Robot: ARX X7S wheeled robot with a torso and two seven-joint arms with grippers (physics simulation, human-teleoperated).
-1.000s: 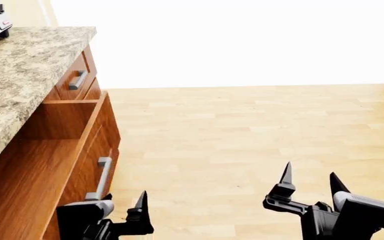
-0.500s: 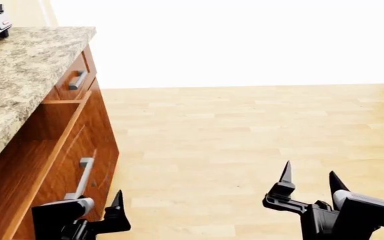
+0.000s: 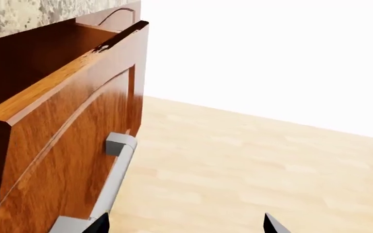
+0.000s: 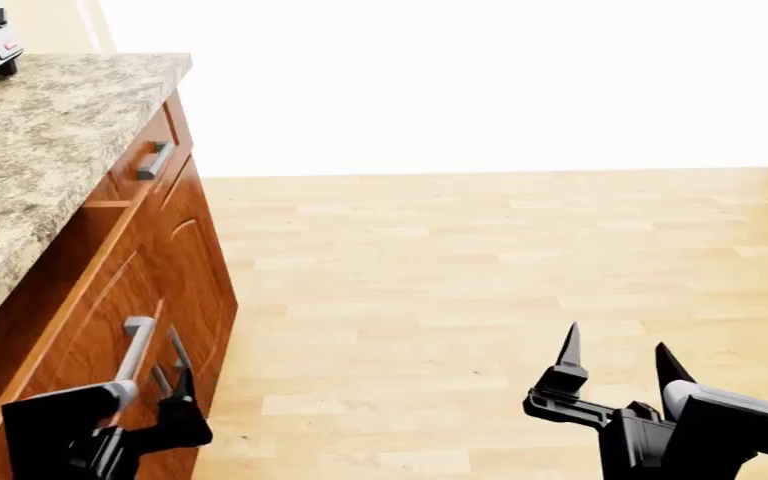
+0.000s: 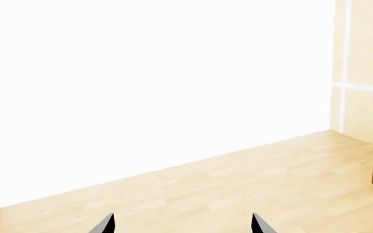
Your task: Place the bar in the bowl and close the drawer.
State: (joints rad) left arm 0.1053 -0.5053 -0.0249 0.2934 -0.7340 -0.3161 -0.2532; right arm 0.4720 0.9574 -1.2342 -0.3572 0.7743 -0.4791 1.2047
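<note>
Now, drawer (image 4: 91,330) stood partly open under the counter (image 4: 37,150) | left gripper (image 4: 157,395) jaws spread, one tip against its grey handle (image 4: 137,345) | right gripper (image 4: 614,365) jaws apart, empty, over floor | bar, bowl unseen.

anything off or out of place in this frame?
Only one thing: the reddish-brown wood drawer with the grey bar handle stands partly open under the speckled granite countertop, its front clear of the cabinet face. The left pincer is at its handle, the right pincer hangs open over bare floor. No spill or damage shows.
</note>
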